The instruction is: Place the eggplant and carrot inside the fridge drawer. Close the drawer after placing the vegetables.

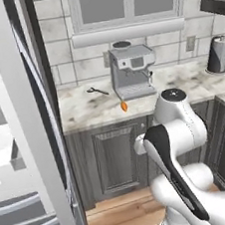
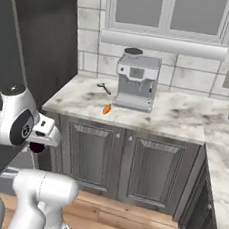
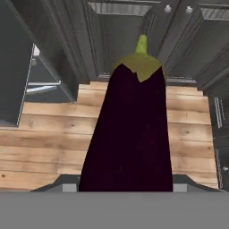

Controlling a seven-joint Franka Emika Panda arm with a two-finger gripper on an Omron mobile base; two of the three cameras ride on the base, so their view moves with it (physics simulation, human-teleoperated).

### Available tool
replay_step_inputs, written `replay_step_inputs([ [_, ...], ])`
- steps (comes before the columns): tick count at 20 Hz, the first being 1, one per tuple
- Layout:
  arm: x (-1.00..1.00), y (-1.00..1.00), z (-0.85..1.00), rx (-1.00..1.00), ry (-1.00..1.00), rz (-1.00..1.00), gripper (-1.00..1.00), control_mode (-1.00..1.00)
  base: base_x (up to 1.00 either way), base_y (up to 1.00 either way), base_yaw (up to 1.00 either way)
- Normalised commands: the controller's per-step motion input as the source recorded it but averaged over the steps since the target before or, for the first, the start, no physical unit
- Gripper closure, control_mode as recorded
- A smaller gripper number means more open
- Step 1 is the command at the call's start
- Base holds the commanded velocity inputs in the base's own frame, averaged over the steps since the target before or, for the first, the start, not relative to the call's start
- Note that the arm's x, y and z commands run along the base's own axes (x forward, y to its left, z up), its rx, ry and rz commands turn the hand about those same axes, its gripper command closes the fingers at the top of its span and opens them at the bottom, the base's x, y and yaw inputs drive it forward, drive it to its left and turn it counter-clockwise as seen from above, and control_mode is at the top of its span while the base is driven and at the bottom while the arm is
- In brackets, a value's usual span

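Hand (image 3: 127, 188) clamped on the eggplant (image 3: 129, 134), centre frame in the hand view, above the wooden floor (image 3: 44, 147). Carrot (image 1: 124, 105) lies on the tabletop (image 1: 84, 113), centre frame, beside the coffee machine (image 1: 132, 72).

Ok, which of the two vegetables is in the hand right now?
The eggplant, dark purple with a green cap, held in the hand. The orange carrot lies on the counter.

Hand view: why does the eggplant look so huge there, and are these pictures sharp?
Hand view: the eggplant sits right against the lens in the gripper, so it looms; its skin shows almost no glare. Left base view: the carrot is small and slightly soft. Right base view: flat, even light, faint shadows.
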Motion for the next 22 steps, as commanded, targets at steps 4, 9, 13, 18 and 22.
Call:
replay_step_inputs([
  [4,0.00,0.00,0.00,0.00,0.00,0.00,1.00,1.00,-1.00,0.76,0.05],
  [9,0.00,0.00,0.00,0.00,0.00,0.00,1.00,1.00,-0.82,1.00,0.03],
  [13,0.00,0.00,0.00,0.00,0.00,0.00,1.00,1.00,-0.25,1.00,0.00],
  [18,0.00,0.00,0.00,0.00,0.00,0.00,1.00,1.00,0.34,0.99,0.00],
  [22,0.00,0.00,0.00,0.00,0.00,0.00,1.00,1.00,0.61,0.65,-0.01],
])
